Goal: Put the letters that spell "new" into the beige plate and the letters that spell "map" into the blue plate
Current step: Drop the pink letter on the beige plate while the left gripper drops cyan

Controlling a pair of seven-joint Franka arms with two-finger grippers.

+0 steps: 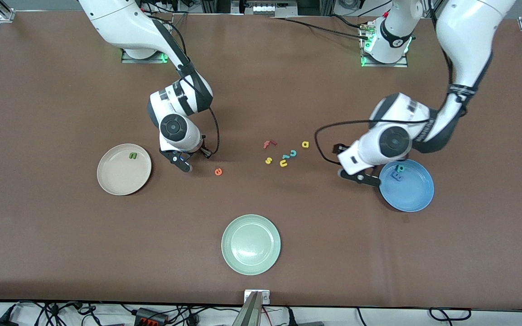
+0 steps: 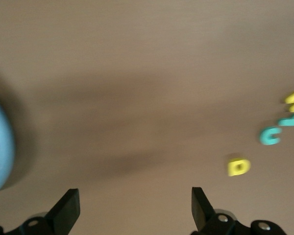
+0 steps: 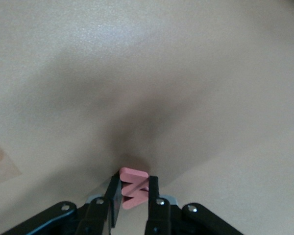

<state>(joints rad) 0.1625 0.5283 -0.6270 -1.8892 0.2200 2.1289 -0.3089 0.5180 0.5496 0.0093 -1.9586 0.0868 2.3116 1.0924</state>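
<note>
Front view: I am sorting tiny foam letters between the round cream-beige plate (image 1: 124,169) and the round bright blue plate (image 1: 407,185), with "new" and "map" each partly done.

I am working largest to smallest: the beige plate, toward my right arm's end of the table, is holding the dark green n (image 1: 132,155); the blue plate is holding a blue m (image 1: 396,176) and a teal p (image 1: 400,168). My left gripper (image 1: 364,177) is hanging with fingers spread and empty at that plate's rim, so its next call is the small yellow a (image 1: 305,144), lying apart from the stray letters. My right gripper (image 3: 134,192) is clenching on the pinkish-red w (image 3: 134,188), low over bare table between the beige plate and the orange e (image 1: 218,171); I judge carrying the w over the beige plate comes next.
</note>
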